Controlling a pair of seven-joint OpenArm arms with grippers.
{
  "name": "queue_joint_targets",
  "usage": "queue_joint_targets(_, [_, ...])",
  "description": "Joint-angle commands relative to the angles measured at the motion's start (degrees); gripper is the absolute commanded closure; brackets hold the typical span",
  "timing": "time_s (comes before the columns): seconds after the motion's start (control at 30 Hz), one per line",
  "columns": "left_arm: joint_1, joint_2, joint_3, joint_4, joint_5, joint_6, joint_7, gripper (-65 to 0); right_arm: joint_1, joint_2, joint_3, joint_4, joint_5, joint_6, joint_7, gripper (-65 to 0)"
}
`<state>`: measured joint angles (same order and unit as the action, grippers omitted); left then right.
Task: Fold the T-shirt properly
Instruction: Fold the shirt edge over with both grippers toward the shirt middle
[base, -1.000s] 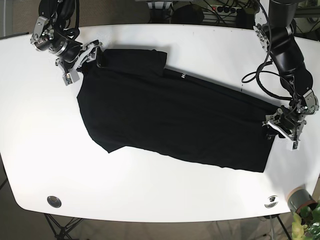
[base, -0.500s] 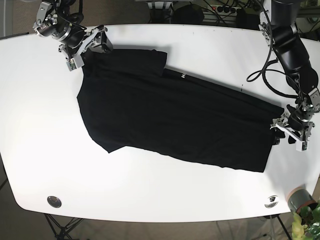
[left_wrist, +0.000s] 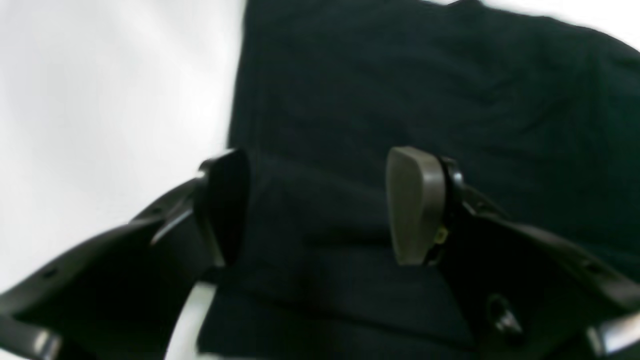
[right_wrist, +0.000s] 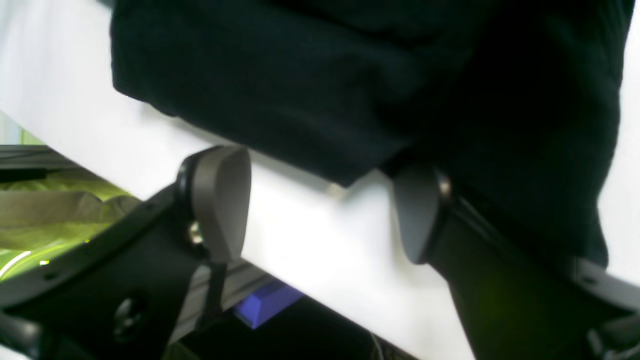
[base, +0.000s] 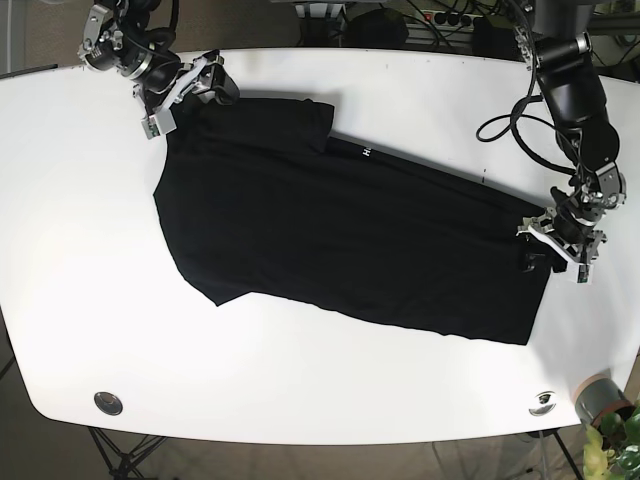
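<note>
The left gripper (left_wrist: 320, 205) stands wide, its two pads apart with nothing between them; the tan pad (left_wrist: 415, 205) hangs over black cloth and the dark one sits right at the shirt's edge, where the fabric meets the white table (left_wrist: 100, 100). In the base view this left gripper (base: 557, 240) sits at the shirt's corner near the table's right edge, over the cloth's end.

The right gripper (right_wrist: 320, 200) is also spread wide and grips nothing. One pad (right_wrist: 222, 200) hangs over bare white tabletop near the far edge, the other is tucked under the overhanging fold of black fabric. In the base view the right gripper (base: 180, 88) hovers at the shirt's corner by the table's far left edge.

The T-shirt (base: 340, 235) lies flat and spread out, running slantwise from the far left of the table toward the right edge, with a sleeve folded over near the far side and a small white mark beside it.
</note>
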<state>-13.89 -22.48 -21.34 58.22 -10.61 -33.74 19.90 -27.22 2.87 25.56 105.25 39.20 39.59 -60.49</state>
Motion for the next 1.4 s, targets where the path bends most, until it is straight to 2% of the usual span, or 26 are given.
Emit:
queue_joint_targets(0.0, [-1.5,-1.1,-0.2,1.0,-0.9,-0.2,-1.7,-40.6,-0.2,0.3,0.2,1.0,1.5,0.41,0.8,-42.8])
queue_joint_targets(0.2, [-1.7,-1.1,-0.1,-2.3,-0.9,-0.1,-1.7,-40.6,-0.2,-0.3,0.0,1.5,5.6,0.41,0.6,-42.8])
queue_joint_targets(0.4, [-1.7,-1.1,-0.2,-3.7,-0.9,-0.1,-1.7,-40.6,0.6,-0.9,-2.0,1.3,6.1,0.41,0.6,-42.6])
queue_joint_targets(0.5, [-1.7,-1.1,-0.2,-3.7,-0.9,-0.1,-1.7,-40.6,1.0,-0.9,-4.2,1.3,6.0,0.41,0.6,-37.4])
queue_joint_targets(0.67, [-1.7,-1.1,-0.2,-3.7,-0.9,-0.1,-1.7,-40.6,2.3,-0.9,-5.4,1.2,5.9,0.41,0.8,-24.6])
queue_joint_targets(0.9, [-1.8,-1.1,-0.2,-4.2,-0.9,-0.1,-1.7,-40.6,4.8,-0.8,-5.4,-2.9,5.9,0.41,0.8,-20.9])
queue_joint_targets(0.97, [-1.8,-1.1,-0.2,-4.3,-0.9,-0.1,-1.7,-40.6,4.8,-0.8,-5.4,-3.1,5.9,0.41,0.8,-15.9])
queue_joint_targets(1.07, [-1.8,-1.1,-0.2,-4.3,-0.9,-0.1,-1.7,-40.6,4.6,-0.8,-5.5,-2.9,6.3,0.41,0.8,-1.1])
queue_joint_targets(1.13, [-1.8,-1.1,-0.2,-4.3,-0.9,-0.1,-1.7,-40.6,4.2,-0.8,-5.5,-1.0,6.2,0.41,0.8,-3.0])
queue_joint_targets(1.37, [-1.8,-1.1,-0.2,-4.3,-0.9,-0.1,-1.7,-40.6,3.1,-0.5,-5.0,5.8,6.4,0.41,0.6,-1.9])
